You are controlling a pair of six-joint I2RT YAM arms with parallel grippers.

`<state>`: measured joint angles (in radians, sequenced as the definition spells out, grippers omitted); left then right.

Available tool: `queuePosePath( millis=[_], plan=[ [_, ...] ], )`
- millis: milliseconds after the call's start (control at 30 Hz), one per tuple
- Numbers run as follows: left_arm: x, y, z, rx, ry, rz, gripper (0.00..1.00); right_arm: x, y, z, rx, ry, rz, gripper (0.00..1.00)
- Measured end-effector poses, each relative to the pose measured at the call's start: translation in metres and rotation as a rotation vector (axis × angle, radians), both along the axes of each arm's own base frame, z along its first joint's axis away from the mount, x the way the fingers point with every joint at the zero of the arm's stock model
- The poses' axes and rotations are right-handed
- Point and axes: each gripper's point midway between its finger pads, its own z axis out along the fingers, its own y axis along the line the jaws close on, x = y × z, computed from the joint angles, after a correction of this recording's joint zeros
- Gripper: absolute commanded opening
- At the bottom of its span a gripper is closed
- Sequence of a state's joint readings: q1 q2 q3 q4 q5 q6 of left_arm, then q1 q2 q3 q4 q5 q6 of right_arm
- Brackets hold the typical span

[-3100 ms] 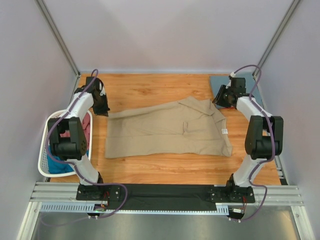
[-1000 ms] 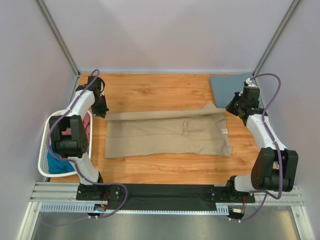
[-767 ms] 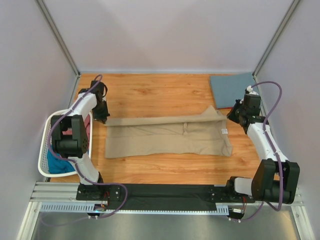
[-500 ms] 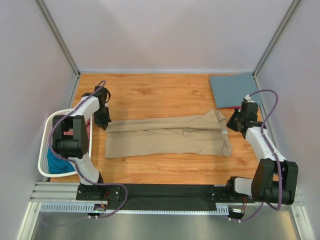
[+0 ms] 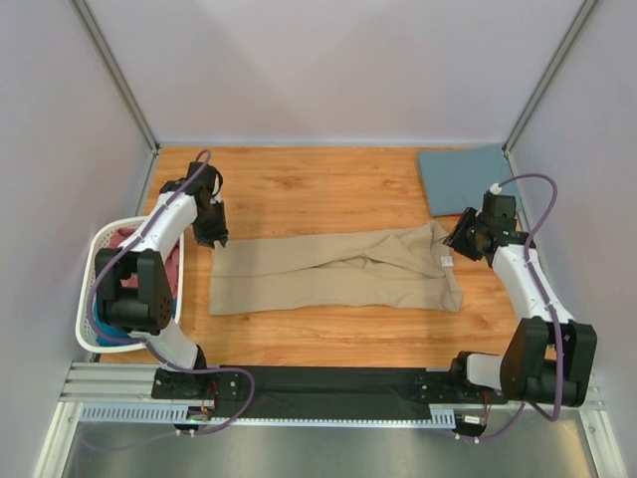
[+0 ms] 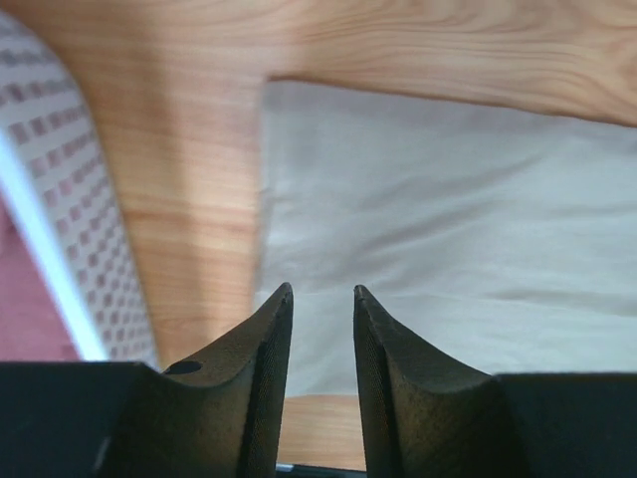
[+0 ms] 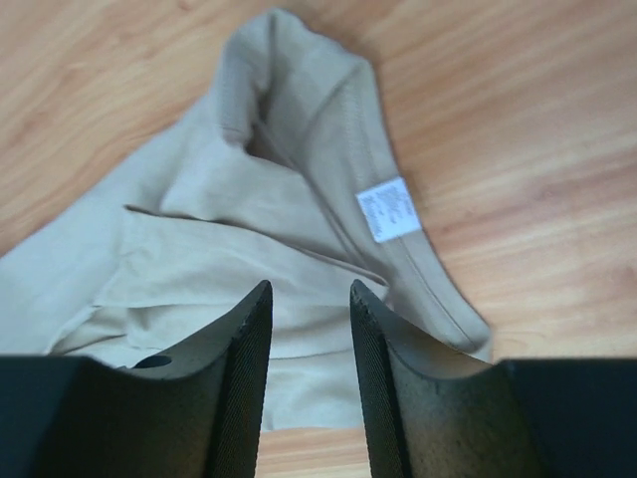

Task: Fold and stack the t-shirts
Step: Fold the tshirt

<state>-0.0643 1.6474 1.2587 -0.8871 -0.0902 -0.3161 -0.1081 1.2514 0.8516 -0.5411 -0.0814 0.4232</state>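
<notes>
Two jaw pairs apart, empty: left gripper (image 5: 216,240) at 9 o'clock, right gripper (image 5: 452,243) at 3 o'clock of half-folded tan t-shirt (image 5: 338,276) (regrasp next).

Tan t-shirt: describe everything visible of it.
The tan t-shirt is soft, plain cloth lying on the wooden table, stretched left to right, with its far edge folded over toward the near side and wrinkled along the fold. Its bunched collar is at the right end, showing a small white label. The left hand and right hand hang open over its ends, gripping nothing. It lies apart from the white basket.
</notes>
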Motion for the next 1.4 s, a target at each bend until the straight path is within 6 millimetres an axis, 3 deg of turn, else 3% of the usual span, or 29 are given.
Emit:
queuePosePath(
  millis=[100, 200, 367, 467, 700, 1000, 1233, 1400],
  plan=[
    [0.012, -0.024, 0.004, -0.074, -0.028, -0.055, 0.38, 0.020, 0.013, 0.009, 0.037, -0.025, 0.068, 0.44],
    [0.019, -0.040, -0.006, -0.109, -0.012, -0.086, 0.37, 0.040, 0.031, 0.001, 0.062, 0.004, 0.162, 0.48],
    [0.013, -0.043, -0.042, -0.112, 0.101, -0.063, 0.36, 0.056, 0.059, -0.026, 0.107, 0.079, 0.303, 0.50],
    [0.011, -0.047, -0.048, -0.134, 0.123, -0.053, 0.37, 0.061, 0.076, -0.032, 0.143, 0.089, 0.395, 0.51],
    [0.018, -0.060, -0.035, -0.203, 0.102, -0.067, 0.38, 0.086, 0.109, -0.034, 0.173, 0.052, 0.583, 0.53],
    [0.027, -0.063, -0.002, -0.221, 0.019, -0.089, 0.39, 0.086, 0.127, -0.049, 0.164, 0.063, 0.715, 0.52],
    [0.025, -0.063, 0.002, -0.221, 0.012, -0.093, 0.39, 0.079, 0.129, -0.055, 0.178, 0.086, 0.750, 0.45],
    [0.025, -0.063, 0.005, -0.222, 0.005, -0.093, 0.39, 0.077, 0.134, -0.055, 0.177, 0.082, 0.776, 0.21]
  ],
)
